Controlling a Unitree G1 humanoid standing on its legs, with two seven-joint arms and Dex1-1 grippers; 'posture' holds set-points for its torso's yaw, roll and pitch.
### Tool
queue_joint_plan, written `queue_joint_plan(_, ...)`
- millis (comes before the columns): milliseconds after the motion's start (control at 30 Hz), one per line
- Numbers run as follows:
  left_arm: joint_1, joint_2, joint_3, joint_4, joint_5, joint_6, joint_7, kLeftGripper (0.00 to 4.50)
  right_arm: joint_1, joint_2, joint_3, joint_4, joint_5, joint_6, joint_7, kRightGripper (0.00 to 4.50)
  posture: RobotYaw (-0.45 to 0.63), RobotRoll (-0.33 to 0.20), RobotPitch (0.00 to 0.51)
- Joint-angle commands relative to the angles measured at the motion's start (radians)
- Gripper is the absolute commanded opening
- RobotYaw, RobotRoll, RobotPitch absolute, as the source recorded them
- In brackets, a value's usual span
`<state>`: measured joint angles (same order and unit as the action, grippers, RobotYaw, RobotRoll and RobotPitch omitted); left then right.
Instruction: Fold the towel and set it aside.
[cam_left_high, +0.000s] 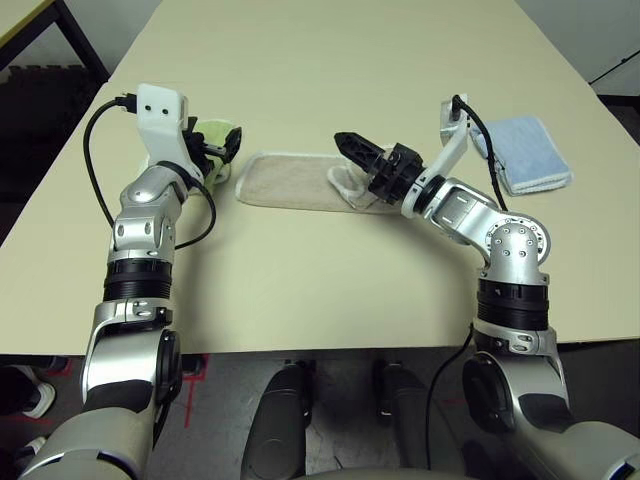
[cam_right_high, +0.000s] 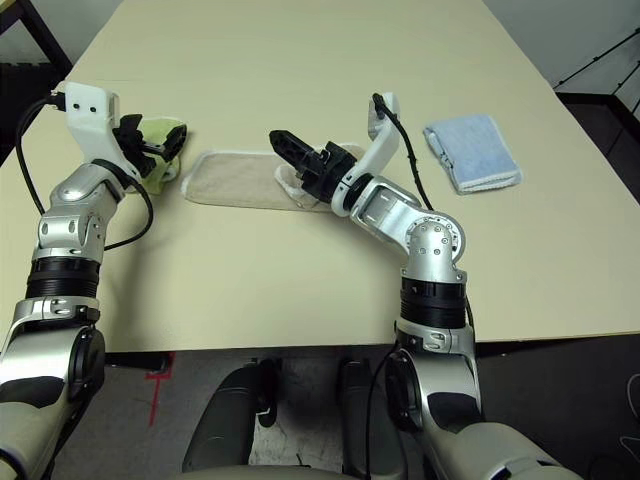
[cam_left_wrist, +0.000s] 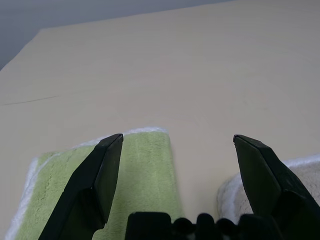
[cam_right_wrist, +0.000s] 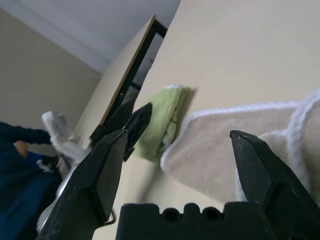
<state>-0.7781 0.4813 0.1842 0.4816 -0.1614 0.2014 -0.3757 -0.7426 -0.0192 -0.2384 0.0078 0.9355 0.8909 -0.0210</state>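
The beige towel (cam_left_high: 285, 182) lies on the table as a long narrow folded strip, with a bunched white-edged end (cam_left_high: 345, 185) on its right. My right gripper (cam_left_high: 360, 162) hovers over that right end, open, with nothing between its fingers; in the right wrist view the towel (cam_right_wrist: 225, 135) stretches away beyond the gripper (cam_right_wrist: 182, 135). My left gripper (cam_left_high: 215, 150) is open just off the towel's left end, above a lime-green towel (cam_left_high: 222, 135). The left wrist view shows the left gripper (cam_left_wrist: 178, 139) spread wide, with a beige corner (cam_left_wrist: 229, 196) beside one finger.
A folded light-blue towel (cam_left_high: 525, 150) lies at the right, behind my right arm. The lime-green towel (cam_left_wrist: 145, 170) sits left of the beige strip. The table (cam_left_high: 320, 290) has bare surface in front and behind. A person in blue (cam_right_wrist: 20, 165) is off the table's left side.
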Motion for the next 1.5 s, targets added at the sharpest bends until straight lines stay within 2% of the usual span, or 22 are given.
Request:
queue_joint_plan(33,-0.004,-0.003,-0.004,0.005,0.007,-0.008,0.005,4.5,-0.001,-0.048,0.025,0.089,-0.134,-0.081,0.009,4.47,0.11,0.0,0.145)
queue_joint_plan(233,-0.005,-0.005,-0.006,0.001,0.007,-0.006,0.007,4.5,0.005,-0.093,0.092,0.193,-0.293,-0.136,0.048,4.47,0.11,0.0,0.145)
queue_joint_plan(633,0.002,-0.013,-0.006,-0.008,0.005,-0.005,0.015,4.5,0.057,-0.081,0.149,0.22,-0.418,-0.131,0.131,4.47,0.11,0.0,0.145)
queue_joint_plan(800,0.005,-0.013,-0.003,-0.01,0.004,-0.005,0.017,4.5,0.012,-0.067,0.086,0.208,-0.402,-0.149,0.125,4.47,0.12,0.0,0.144)
queue_joint_plan(1033,0.004,-0.015,-0.003,-0.011,0.003,-0.005,0.02,4.5,0.001,-0.037,0.072,0.088,-0.337,-0.084,0.161,4.47,0.12,0.0,0.144)
queue_joint_plan(1167,-0.001,-0.015,-0.004,-0.004,0.004,-0.007,0.017,4.5,0.014,-0.006,0.094,0.055,-0.308,-0.033,0.182,4.47,0.11,0.0,0.143)
queue_joint_plan(1500,0.001,-0.006,-0.001,-0.009,0.004,-0.007,0.014,4.5,0.024,0.043,0.141,0.126,-0.34,0.014,0.185,4.47,0.13,0.0,0.141)
